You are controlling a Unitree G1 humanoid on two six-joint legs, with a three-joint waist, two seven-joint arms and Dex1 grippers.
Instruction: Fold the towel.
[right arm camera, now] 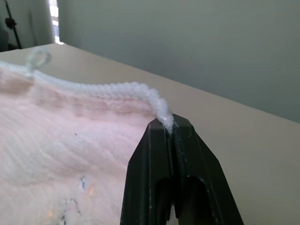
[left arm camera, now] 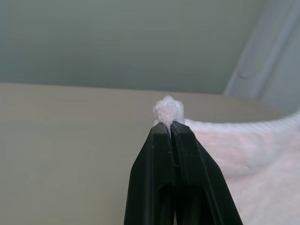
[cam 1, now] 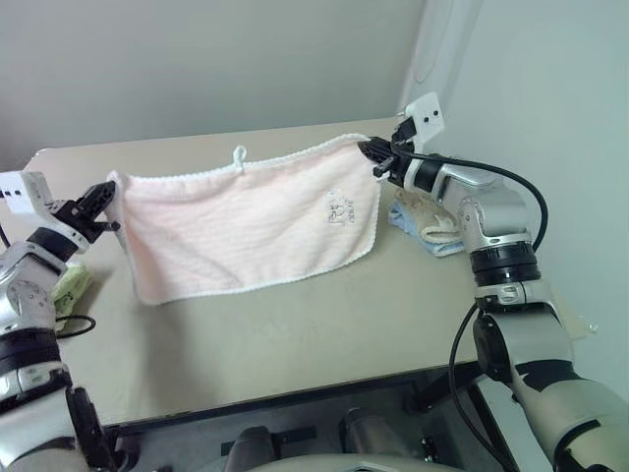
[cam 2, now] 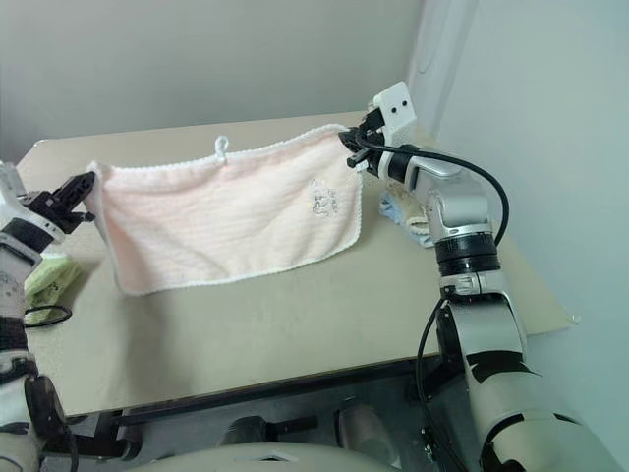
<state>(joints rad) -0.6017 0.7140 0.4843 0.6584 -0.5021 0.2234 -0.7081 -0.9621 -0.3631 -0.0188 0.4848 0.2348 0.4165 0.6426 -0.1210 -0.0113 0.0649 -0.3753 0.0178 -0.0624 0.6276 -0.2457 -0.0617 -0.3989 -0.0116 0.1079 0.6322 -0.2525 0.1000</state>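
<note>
Towel (cam 1: pixel 251 221): top corners clamped by left claw (cam 1: pixel 106 202) and right claw (cam 1: pixel 378 157), stretched above desk (cam 1: pixel 295 324) for folding.

Bare test room or lab, by the look of it — plain beige table (cam 1: pixel 295 324) against blank grey walls (cam 1: pixel 197 59), tripod (right arm camera: pixel 11 23) far off.

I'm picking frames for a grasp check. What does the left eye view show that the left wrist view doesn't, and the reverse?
Left eye view alone: the whole towel stretched between both grippers, the right gripper pinching its far corner, its white loop, grey motif, and other towels beside it.
Left wrist view alone: the corner tuft poking out past the closed fingers.
Both: the left gripper shut on the towel over the table.
</note>
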